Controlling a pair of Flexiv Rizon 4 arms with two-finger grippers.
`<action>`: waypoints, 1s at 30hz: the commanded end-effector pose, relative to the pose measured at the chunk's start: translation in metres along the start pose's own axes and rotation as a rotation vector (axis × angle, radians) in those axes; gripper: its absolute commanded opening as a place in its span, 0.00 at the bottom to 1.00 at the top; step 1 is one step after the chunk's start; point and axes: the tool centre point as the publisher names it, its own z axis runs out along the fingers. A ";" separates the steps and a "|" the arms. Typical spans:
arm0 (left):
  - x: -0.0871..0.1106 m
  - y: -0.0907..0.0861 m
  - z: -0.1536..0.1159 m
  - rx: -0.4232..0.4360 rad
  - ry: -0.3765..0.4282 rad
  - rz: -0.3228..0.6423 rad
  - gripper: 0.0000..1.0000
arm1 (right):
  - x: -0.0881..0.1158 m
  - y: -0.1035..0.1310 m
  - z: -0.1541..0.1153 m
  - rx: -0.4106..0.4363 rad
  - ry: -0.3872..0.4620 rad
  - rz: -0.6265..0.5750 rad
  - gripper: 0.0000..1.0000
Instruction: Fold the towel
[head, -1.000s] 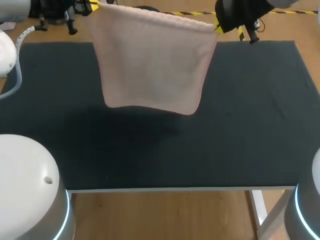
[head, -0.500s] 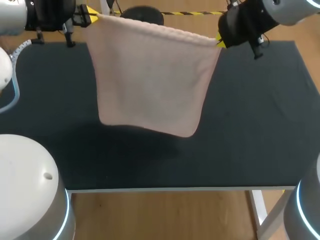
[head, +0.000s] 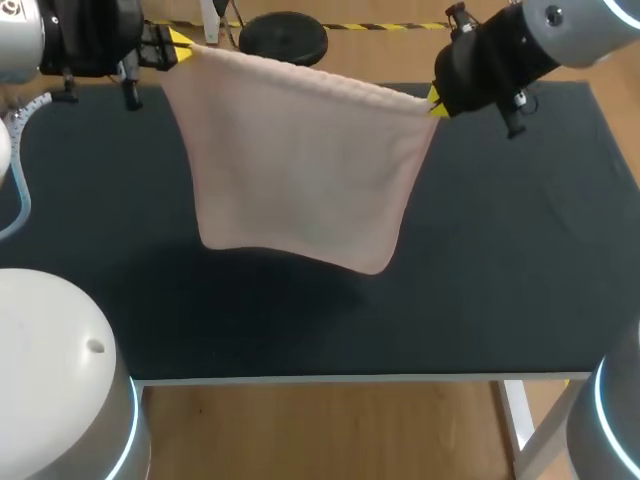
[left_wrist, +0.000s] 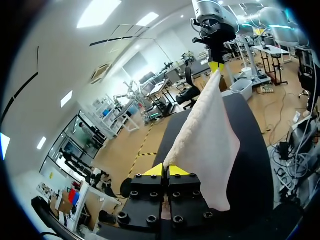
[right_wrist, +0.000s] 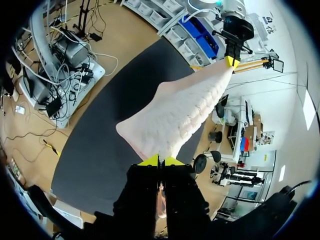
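Observation:
A pale pink towel (head: 300, 170) hangs stretched in the air above the dark table (head: 500, 260), its lower edge loose over the table's middle. My left gripper (head: 183, 45) is shut on the towel's upper left corner, and my right gripper (head: 436, 98) is shut on its upper right corner. Seen from the left wrist, the towel (left_wrist: 207, 135) runs from my left gripper (left_wrist: 166, 169) away to the other arm's yellow tips. Seen from the right wrist, the towel (right_wrist: 175, 117) spreads out from my right gripper (right_wrist: 161, 160) toward the far arm.
The dark mat covers the whole table, with its white front edge (head: 350, 379) near me. My arms' white bases (head: 55, 380) stand at the near left and near right corners.
Both grippers have come toward me and lower with the towel, and its hanging lower edge has swung nearer over the table.

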 end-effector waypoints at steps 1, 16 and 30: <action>0.005 0.001 -0.016 0.020 -0.007 0.016 0.00 | 0.015 0.002 -0.013 0.005 -0.002 -0.019 0.00; 0.011 0.009 -0.017 -0.001 0.036 -0.048 0.00 | 0.024 -0.005 -0.010 -0.050 0.093 -0.014 0.00; -0.003 0.060 0.056 -0.091 0.112 -0.196 0.00 | 0.005 -0.050 0.065 -0.021 0.208 0.059 0.00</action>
